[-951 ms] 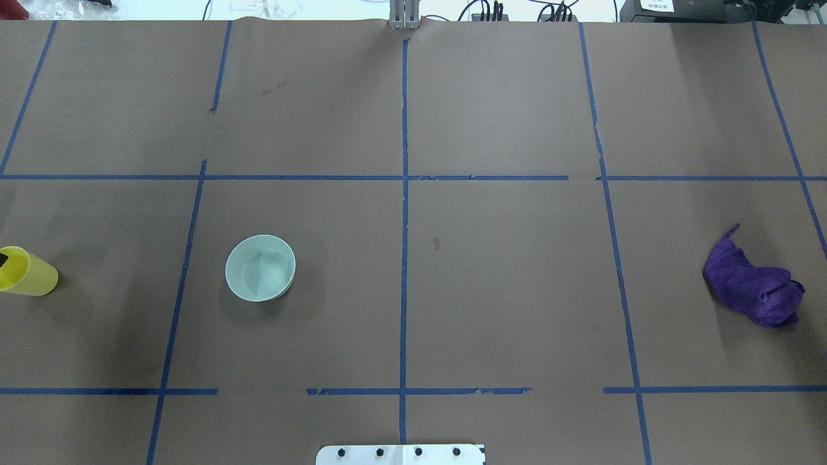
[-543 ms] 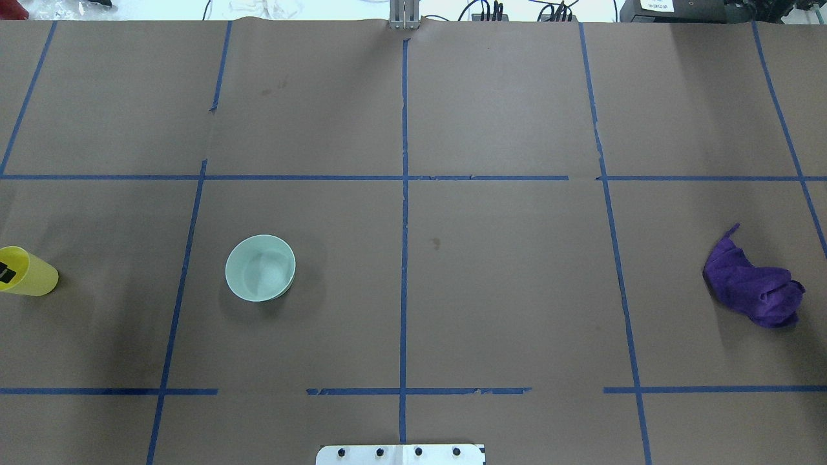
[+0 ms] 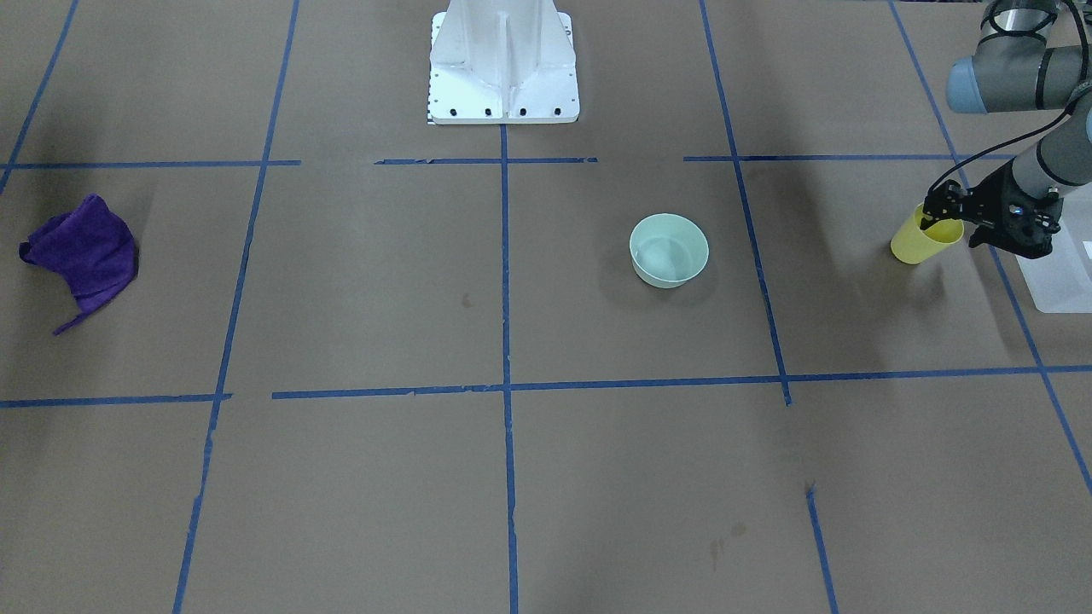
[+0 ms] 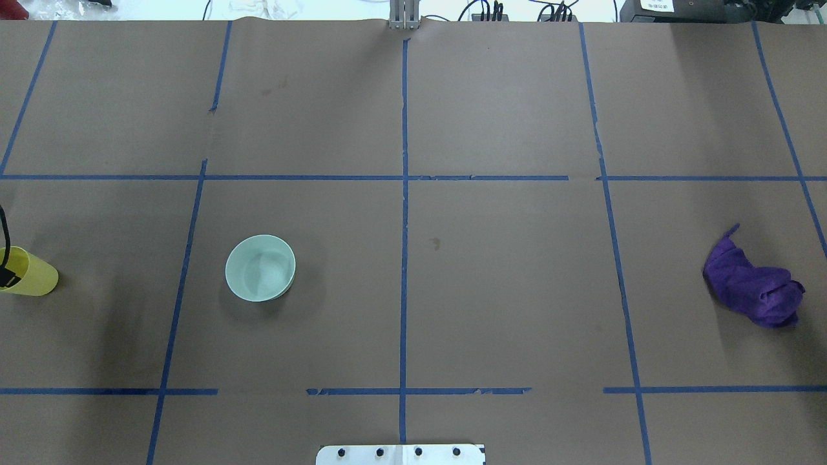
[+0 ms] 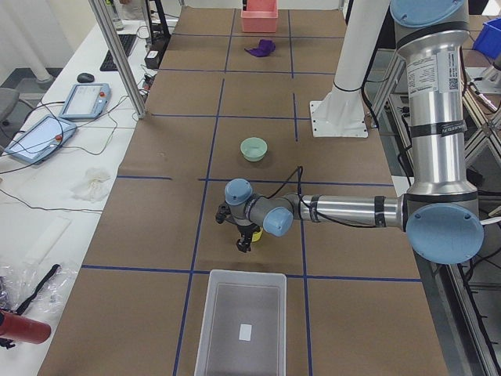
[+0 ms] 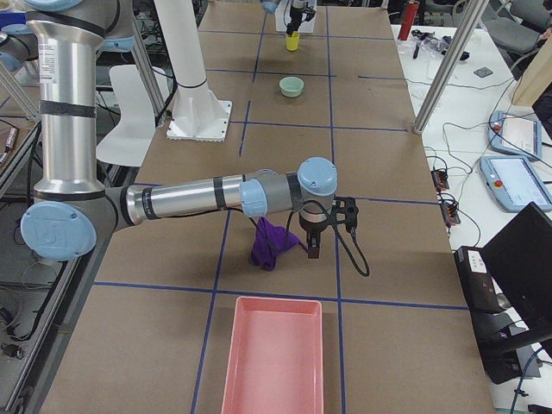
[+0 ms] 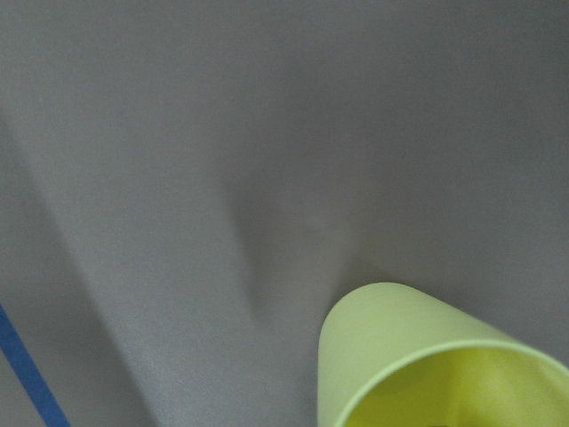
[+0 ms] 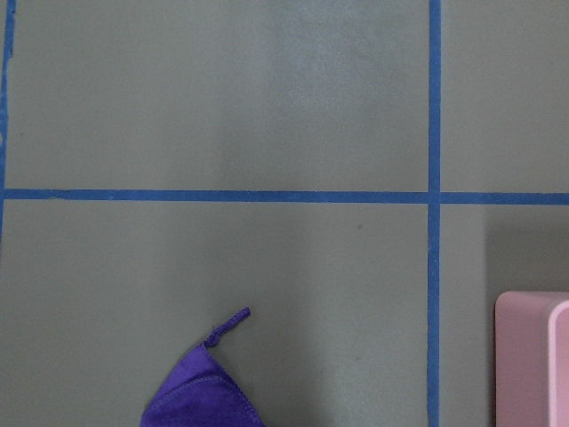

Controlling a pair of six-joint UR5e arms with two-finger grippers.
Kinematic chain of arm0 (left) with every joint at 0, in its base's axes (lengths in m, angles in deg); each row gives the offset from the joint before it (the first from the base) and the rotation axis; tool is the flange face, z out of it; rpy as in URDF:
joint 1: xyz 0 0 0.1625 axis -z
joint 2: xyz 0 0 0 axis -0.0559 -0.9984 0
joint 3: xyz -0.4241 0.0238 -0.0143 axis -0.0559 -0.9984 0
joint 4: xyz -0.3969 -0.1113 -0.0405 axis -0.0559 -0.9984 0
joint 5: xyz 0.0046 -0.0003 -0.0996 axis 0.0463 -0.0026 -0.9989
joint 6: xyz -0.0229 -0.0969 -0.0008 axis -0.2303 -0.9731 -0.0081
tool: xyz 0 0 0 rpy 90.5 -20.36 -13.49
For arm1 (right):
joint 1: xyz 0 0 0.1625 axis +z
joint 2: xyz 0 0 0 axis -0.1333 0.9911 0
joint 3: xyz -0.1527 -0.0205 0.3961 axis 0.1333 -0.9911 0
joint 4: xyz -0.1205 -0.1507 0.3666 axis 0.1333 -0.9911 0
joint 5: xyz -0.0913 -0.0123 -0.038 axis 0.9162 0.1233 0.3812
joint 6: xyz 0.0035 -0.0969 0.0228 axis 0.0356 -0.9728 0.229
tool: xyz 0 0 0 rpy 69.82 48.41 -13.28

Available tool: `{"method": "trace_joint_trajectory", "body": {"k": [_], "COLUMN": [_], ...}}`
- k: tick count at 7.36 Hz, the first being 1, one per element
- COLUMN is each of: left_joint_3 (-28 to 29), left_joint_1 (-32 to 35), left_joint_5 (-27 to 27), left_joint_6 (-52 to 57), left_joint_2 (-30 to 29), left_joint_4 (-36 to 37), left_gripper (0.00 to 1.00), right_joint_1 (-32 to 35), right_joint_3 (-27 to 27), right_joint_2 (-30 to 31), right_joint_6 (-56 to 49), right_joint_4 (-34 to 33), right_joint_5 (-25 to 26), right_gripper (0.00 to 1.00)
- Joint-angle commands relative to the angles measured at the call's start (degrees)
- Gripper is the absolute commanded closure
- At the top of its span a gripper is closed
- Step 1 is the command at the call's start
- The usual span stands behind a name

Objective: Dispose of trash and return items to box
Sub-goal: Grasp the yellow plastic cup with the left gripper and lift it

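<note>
Yellow smooth tapered cup [image 3: 913, 246], round mint bowl [image 3: 669, 250].

The bench [image 3: 597, 477] carries one yellow cup [image 3: 917, 243], one mint-green bowl [image 3: 669, 249] and one purple cloth [image 3: 81, 254]. Two bins also sit there, one white bin [image 5: 241, 329] and one pink bin [image 6: 274, 362]

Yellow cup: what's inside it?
A dark finger of the left end effector shows in the mouth of the yellow cup. Otherwise only yellow inner wall is visible; the bottom is cut off in the left wrist view and covered elsewhere.
</note>
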Motion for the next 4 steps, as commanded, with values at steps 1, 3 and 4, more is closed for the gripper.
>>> {"method": "trace_joint_trajectory", "body": {"k": [1, 3, 4], "left_joint_3": [-0.14, -1.62, -5.2], "left_joint_1": [-0.01, 0.17, 0.52], "left_joint_5": [-0.15, -0.15, -0.24], "left_joint_6": [-2.18, -3.49, -5.5], "left_joint_2": [-0.79, -0.79, -0.53], "left_joint_4": [-0.43, -0.52, -0.26], "left_gripper": [1.0, 1.0, 1.0], "right_joint_1": [0.05, 0.05, 0.05], "right_joint_3": [0.08, 0.34, 0.69], "right_joint_2": [-0.2, -0.21, -0.29], "right_joint_6": [-0.06, -0.24, 0.02], "right_joint_4": [0.0, 0.0, 0.09], "right_joint_5": [0.0, -0.08, -0.08], "right_gripper": [0.0, 0.0, 0.0]}}
